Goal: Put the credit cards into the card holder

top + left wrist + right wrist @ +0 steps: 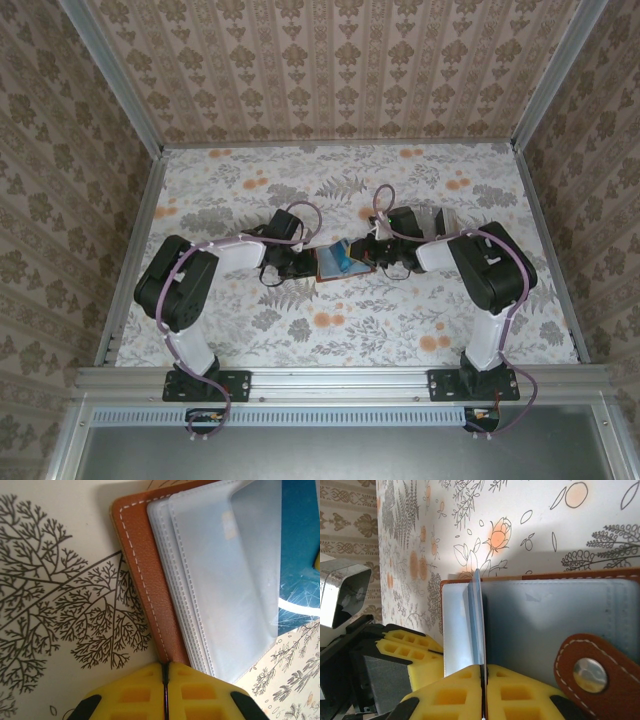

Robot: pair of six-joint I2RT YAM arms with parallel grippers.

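Note:
The reddish-brown card holder (326, 265) lies open on the cloth between my two grippers. My left gripper (166, 666) is shut on its stitched leather edge (150, 595), beside the clear inner pockets (225, 580). My right gripper (482, 667) is shut on a bluish credit card (477, 620), held on edge over the grey pockets (545, 625). The same card (300, 540) shows blue in the left wrist view, and it lies over the open holder in the top view (346, 258). The clasp tab with its metal snap (590, 675) lies at the right.
The left gripper's yellow fingers (415, 647) press close to the holder's left edge. Something pale grey and flat (437, 222) lies on the cloth behind my right wrist; I cannot tell what it is. Patterned walls (330, 60) enclose the floral table.

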